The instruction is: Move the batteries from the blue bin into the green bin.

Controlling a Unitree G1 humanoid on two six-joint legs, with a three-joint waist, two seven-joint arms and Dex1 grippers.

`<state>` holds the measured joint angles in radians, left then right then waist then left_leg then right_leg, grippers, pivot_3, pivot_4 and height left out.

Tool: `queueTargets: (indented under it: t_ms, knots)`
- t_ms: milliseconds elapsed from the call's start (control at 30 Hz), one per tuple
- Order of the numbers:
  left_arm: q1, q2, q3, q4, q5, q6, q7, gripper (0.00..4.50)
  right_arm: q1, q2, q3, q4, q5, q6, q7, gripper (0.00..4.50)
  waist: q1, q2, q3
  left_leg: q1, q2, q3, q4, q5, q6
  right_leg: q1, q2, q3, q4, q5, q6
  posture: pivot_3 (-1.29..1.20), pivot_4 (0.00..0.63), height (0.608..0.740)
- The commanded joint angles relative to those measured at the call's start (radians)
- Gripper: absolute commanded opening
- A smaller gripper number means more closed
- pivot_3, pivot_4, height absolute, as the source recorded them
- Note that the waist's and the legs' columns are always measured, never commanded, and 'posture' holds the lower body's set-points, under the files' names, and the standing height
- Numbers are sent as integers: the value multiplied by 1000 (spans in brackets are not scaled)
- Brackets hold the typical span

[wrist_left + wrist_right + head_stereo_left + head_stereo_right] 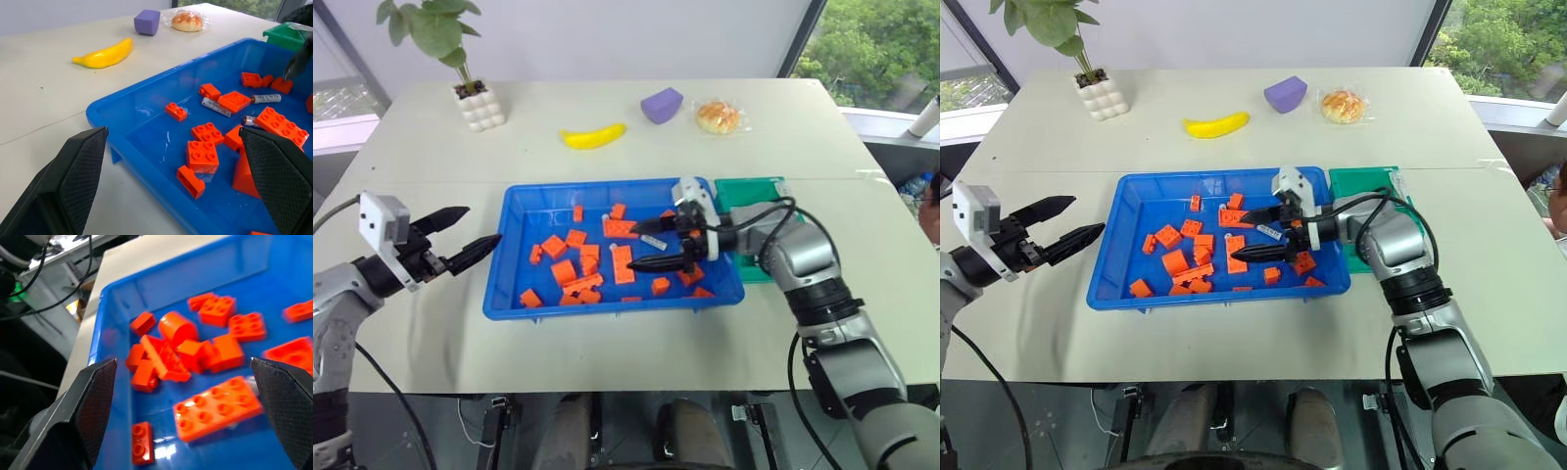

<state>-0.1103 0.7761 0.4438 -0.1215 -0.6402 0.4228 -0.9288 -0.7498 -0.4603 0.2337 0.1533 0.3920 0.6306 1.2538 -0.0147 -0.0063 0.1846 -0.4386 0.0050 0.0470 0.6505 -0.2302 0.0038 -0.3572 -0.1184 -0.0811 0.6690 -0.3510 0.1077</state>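
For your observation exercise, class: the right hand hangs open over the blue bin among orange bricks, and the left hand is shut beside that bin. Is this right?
One detail is wrong: the left hand is open, not shut, its fingers spread apart, as the left eye view shows. The rest holds: the right hand hangs open over the blue bin among the orange bricks.

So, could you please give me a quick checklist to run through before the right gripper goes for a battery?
1. Right gripper open: ok, fingers spread wide.
2. Right gripper empty: ok, nothing between the fingers.
3. Right gripper over the blue bin: ok.
4. Battery reachable: ok, it lies bare on the bin floor; another battery is partly under an orange brick.
5. Left gripper out of the way: ok, open, outside the bin.
6. Green bin free to receive: cannot tell, the arm covers it.
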Motion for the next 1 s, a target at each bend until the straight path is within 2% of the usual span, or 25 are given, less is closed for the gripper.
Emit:
queueTargets:
  t_ms: [33,233,367,1000]
  knots:
    - [-9,-5,8,-26,2,-26,10,4500,-10,36,31,-1,-25,-44,-8,4445,1,0,0,0,0,0,0,0,0,0,0,0,0,0,0,0,150,739]
    - [4,-13,15,-28,4,-40,20,4500,-39,78,58,105,-91,-131,-29,4445,0,0,0,0,0,0,0,0,0,0,0,0,0,0,0,0,150,739]
    - [19,-17,23,-36,1,-44,24,4500,-82,99,33,178,-110,-178,-47,4445,-2,0,0,0,0,0,0,0,0,0,0,0,0,0,0,0,150,739]
    - [30,-21,24,-41,2,-60,39,4500,-67,69,54,263,-197,-225,4,4445,-2,-1,0,0,0,0,0,0,0,0,0,0,0,0,0,0,150,739]
